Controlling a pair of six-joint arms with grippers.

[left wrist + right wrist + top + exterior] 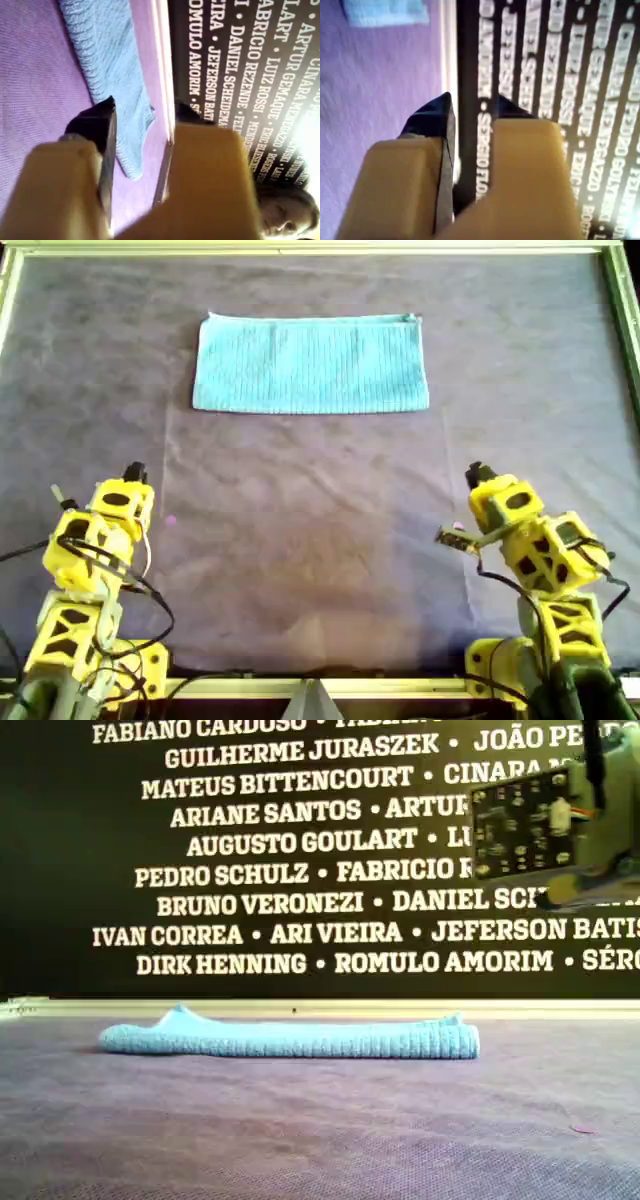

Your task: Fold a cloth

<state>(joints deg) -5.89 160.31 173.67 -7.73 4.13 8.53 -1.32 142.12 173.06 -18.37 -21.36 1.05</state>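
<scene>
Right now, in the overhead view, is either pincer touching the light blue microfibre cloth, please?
No, the light blue microfibre cloth lies alone, with both pincers far away.

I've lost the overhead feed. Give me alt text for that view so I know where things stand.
A light blue cloth, folded into a flat rectangle, lies near the top of the overhead view on a dark purple-grey table cover. Two yellow arms sit at the bottom corners, the left gripper and right gripper both well clear of the cloth, holding nothing.
</scene>
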